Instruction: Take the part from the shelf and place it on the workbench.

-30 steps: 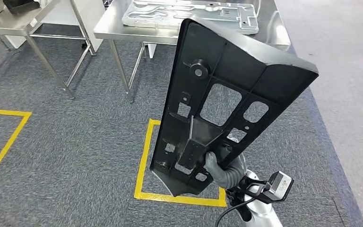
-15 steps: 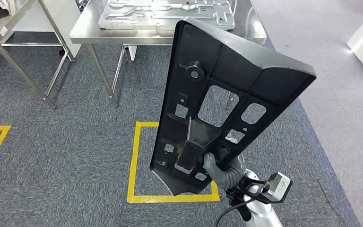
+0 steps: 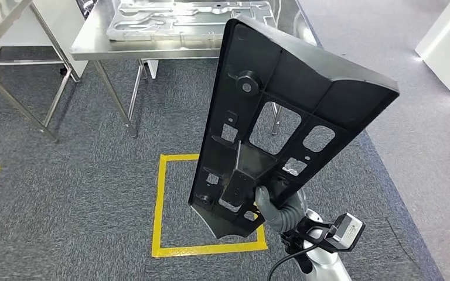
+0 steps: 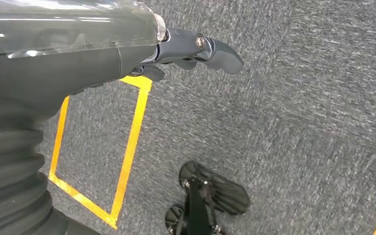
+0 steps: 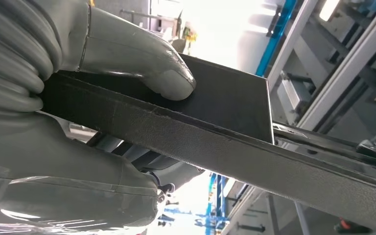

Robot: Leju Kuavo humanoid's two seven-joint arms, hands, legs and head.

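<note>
Head view shows the right robot hand [image 3: 276,209] gripping a black part [image 3: 281,111] near its lower end, holding it upright and a little tilted above grey carpet [image 3: 82,199]. The part is a long moulded panel with ribs, a round boss and several cut-out windows, its ribbed face turned to the camera. Under it a yellow square [image 3: 159,205] is taped on the carpet. Beyond stands a steel counter [image 3: 94,44] with a silver pressed panel [image 3: 181,17] lying flat on it; the part's top edge overlaps the counter's near edge in the picture.

Right wrist view has the thumb [image 5: 142,61] pressed on one face of the part [image 5: 235,147] and the fingers closed on the other.

Left wrist view shows the left robot hand [image 4: 186,49] over the carpet holding nothing, its fingers loosely extended.
</note>
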